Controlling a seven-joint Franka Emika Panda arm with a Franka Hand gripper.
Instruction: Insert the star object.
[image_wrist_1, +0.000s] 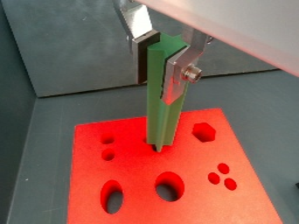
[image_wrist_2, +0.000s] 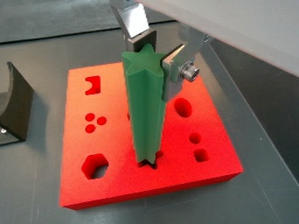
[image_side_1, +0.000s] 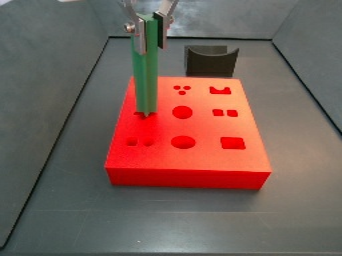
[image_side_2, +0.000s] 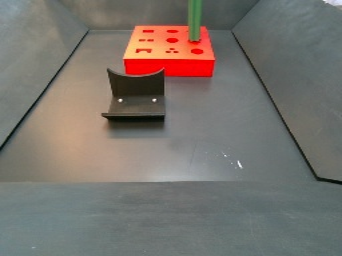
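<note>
The gripper (image_wrist_2: 158, 54) clamped the star object (image_wrist_2: 143, 109) upright, its tip entering a hole in the red block (image_wrist_2: 176, 179) — seating apparently begun, full insertion and release remained.

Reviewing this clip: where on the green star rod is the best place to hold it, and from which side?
Near its top end, from above. The star rod stands upright with its lower tip at the red block, so only the upper part is free. The gripper is clamped there, its flat fingers on opposite sides, which seems the sensible hold.
</note>
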